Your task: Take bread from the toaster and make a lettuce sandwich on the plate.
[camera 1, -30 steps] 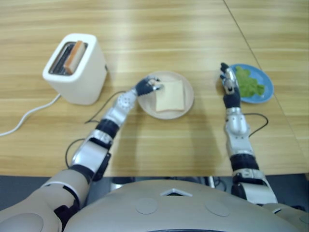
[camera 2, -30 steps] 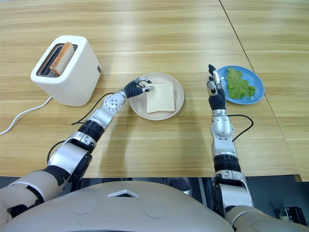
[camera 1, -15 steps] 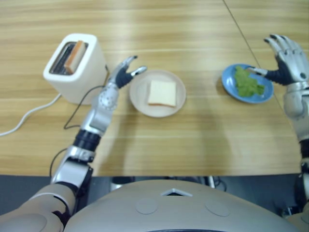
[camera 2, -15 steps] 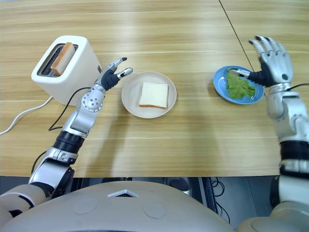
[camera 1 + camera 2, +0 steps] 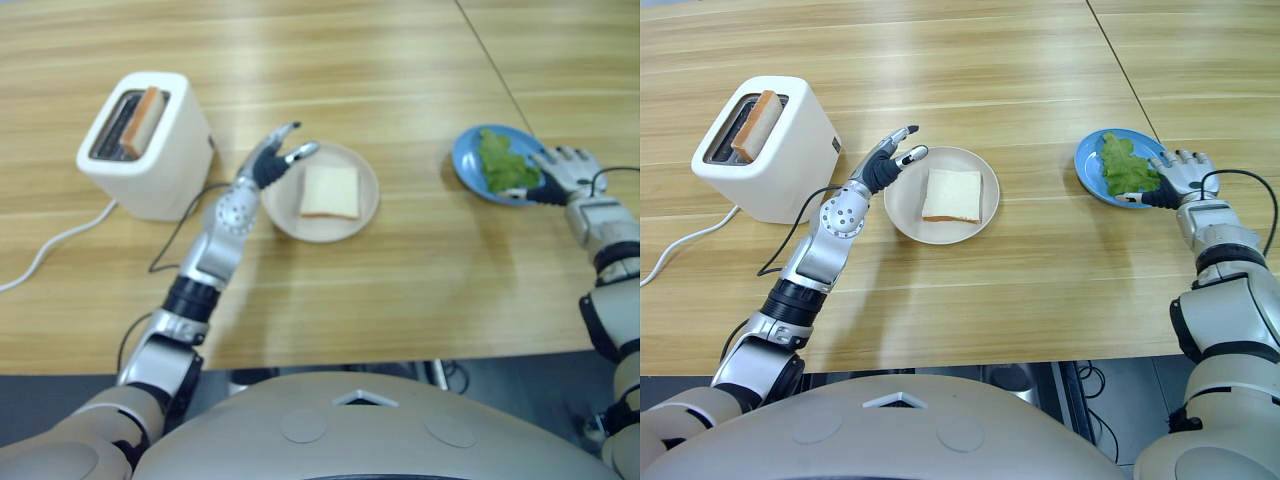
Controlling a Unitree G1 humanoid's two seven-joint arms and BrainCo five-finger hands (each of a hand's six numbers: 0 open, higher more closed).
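One slice of bread lies on the tan plate; a second slice stands in the white toaster to the left. The left hand hovers at that plate's left rim, fingers spread, holding nothing. The right hand touches the lettuce on the blue plate; it is open, not gripping.

A kitchen-like test setup: a corded white toaster, a beige plate and a blue plate on a joined wood-grain surface.
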